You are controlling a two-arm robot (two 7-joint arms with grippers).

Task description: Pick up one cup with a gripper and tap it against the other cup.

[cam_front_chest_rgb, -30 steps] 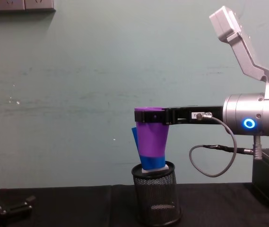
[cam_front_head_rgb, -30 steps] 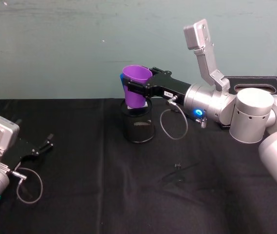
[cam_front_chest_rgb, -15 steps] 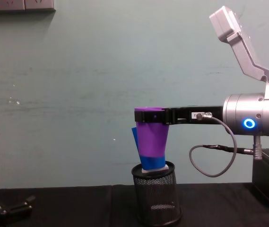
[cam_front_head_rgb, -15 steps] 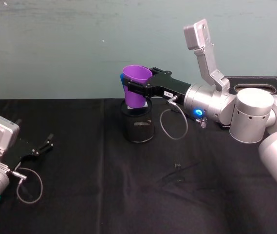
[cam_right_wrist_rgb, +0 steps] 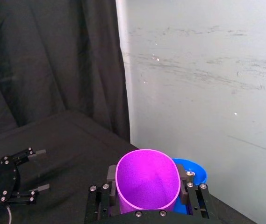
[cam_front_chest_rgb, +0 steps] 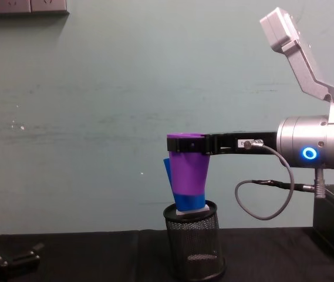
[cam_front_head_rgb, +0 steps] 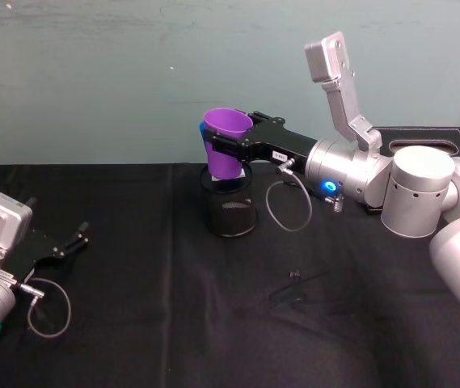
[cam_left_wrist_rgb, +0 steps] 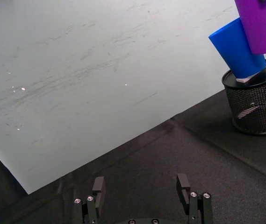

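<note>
Chest view, horizontal pincer [cam_front_chest_rgb: 185, 144] clasping purple cup [cam_front_chest_rgb: 189, 173]

The right pincer [cam_front_head_rgb: 225, 145] is black and two-fingered, with silver screws [cam_right_wrist_rgb: 104, 186] along its base and a small white label [cam_front_head_rgb: 279, 155] just behind it. Farther back come a silver wrist [cam_front_head_rgb: 351, 174], a glowing blue ring [cam_front_head_rgb: 328, 187] and a looping grey cable [cam_front_head_rgb: 268, 202]. The left pincer [cam_front_head_rgb: 82, 233] is black too.

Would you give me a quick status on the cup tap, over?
Right gripper shut on purple cup, above mesh pen holder. Blue cup leans in holder beside it, contact unclear. Left gripper open, parked low left.
</note>
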